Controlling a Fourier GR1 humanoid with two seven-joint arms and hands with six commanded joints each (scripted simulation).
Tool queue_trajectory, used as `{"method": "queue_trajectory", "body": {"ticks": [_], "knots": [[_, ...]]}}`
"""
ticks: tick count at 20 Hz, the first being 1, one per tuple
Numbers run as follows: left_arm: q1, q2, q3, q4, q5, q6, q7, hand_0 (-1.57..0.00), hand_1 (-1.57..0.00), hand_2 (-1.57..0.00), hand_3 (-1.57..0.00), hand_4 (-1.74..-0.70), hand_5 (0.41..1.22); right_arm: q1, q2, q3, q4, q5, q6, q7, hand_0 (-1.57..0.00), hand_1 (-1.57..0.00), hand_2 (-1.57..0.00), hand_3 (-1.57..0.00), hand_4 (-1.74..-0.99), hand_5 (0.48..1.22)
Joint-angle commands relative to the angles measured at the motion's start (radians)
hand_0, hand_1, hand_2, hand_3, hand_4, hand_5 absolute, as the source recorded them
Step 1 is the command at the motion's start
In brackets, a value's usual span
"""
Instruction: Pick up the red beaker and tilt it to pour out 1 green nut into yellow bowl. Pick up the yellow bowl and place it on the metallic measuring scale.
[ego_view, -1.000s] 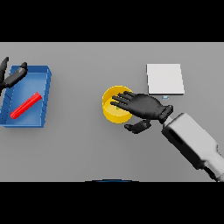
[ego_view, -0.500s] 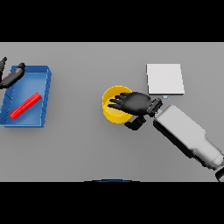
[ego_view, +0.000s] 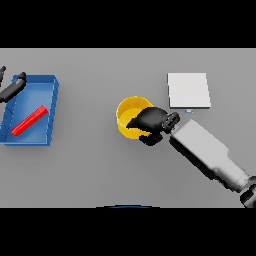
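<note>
Near the middle of the grey bench (ego_view: 90, 175) sits one yellow bowl (ego_view: 131, 111), round and open-topped, and whatever lies inside it is hidden from this view. Over its right rim comes the right robot hand (ego_view: 150, 121), dark fingers curled down across the edge, thumb side tucked below the bowl's lower right wall, so the hand is clamped on the rim. Its white and grey forearm (ego_view: 207, 155) runs off toward the lower right corner.

Up and to the right, just apart from the bowl, lies one flat pale square, the scale (ego_view: 188, 90), resting on the bench with nothing on top of it. The bowl is on the bench, not on the scale.

Far left now: one blue tray (ego_view: 50, 107), shallow with raised walls. Inside it lies one red beaker (ego_view: 30, 120), on its side and slanted, lower end toward the tray's near left corner. At the tray's upper left corner the left robot hand (ego_view: 12, 87) shows at the picture's edge, fingers relaxed and holding nothing.
</note>
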Motion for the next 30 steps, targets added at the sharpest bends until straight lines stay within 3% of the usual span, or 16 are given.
{"method": "queue_trajectory", "body": {"ticks": [1, 3, 5, 7, 10, 16, 22, 24, 30], "knots": [[-0.002, -0.003, 0.000, -0.003, 0.000, 0.003, 0.001, 0.00, 0.00, 0.00, 0.00, -0.72, 0.692, 0.001, -0.008, 0.009, -0.003, 0.007, -0.001, -0.011, -0.75, -0.69, -0.48, -0.35, -1.454, 0.999], [-0.005, 0.002, -0.002, -0.007, -0.004, 0.004, 0.006, 0.00, 0.00, 0.00, 0.00, -0.72, 0.693, 0.008, -0.007, 0.009, 0.005, -0.001, -0.012, -0.027, -1.05, -1.01, -0.87, -0.57, -1.552, 1.079], [-0.006, 0.006, 0.006, -0.017, 0.005, 0.006, 0.006, 0.00, 0.00, 0.00, 0.00, -0.72, 0.696, 0.009, -0.010, 0.007, -0.004, -0.009, -0.011, -0.036, -1.23, -1.21, -1.12, -0.83, -1.614, 1.130], [-0.009, 0.000, -0.001, -0.008, -0.001, 0.006, 0.008, 0.00, 0.00, 0.00, 0.00, -0.73, 0.698, 0.000, -0.009, 0.011, 0.004, -0.007, -0.022, -0.042, -1.36, -1.34, -1.19, -1.04, -1.660, 1.163], [-0.012, 0.014, 0.000, -0.013, 0.000, -0.007, 0.015, 0.00, 0.00, 0.00, 0.00, -0.72, 0.697, -0.002, -0.013, 0.010, 0.010, -0.002, -0.052, -0.064, -1.46, -1.45, -1.26, -1.22, -1.699, 1.191], [-0.008, 0.002, -0.002, -0.011, 0.001, 0.002, 0.017, 0.00, 0.00, 0.00, 0.00, -0.72, 0.696, 0.001, -0.037, -0.040, -0.037, -0.039, -0.018, -0.025, -1.54, -1.54, -1.33, -1.34, -1.730, 1.213], [-0.012, 0.004, -0.004, -0.003, -0.005, -0.006, 0.012, 0.00, 0.00, 0.00, 0.00, -0.72, 0.688, 0.002, -0.101, -0.121, -0.170, -0.090, 0.050, 0.025, -1.56, -1.56, -1.43, -1.21, -1.738, 1.219], [-0.011, 0.004, -0.010, -0.016, -0.007, -0.004, 0.017, 0.00, 0.00, 0.00, 0.00, -0.71, 0.686, -0.005, -0.114, -0.144, -0.171, -0.078, 0.030, 0.060, -1.57, -1.57, -1.46, -1.18, -1.739, 1.220], [-0.006, 0.020, -0.001, -0.024, -0.001, -0.003, 0.024, 0.00, 0.00, 0.00, 0.00, -0.72, 0.698, 0.022, -0.149, -0.178, -0.225, -0.072, 0.023, 0.095, -1.56, -1.57, -1.51, -1.15, -1.741, 1.220]]}}
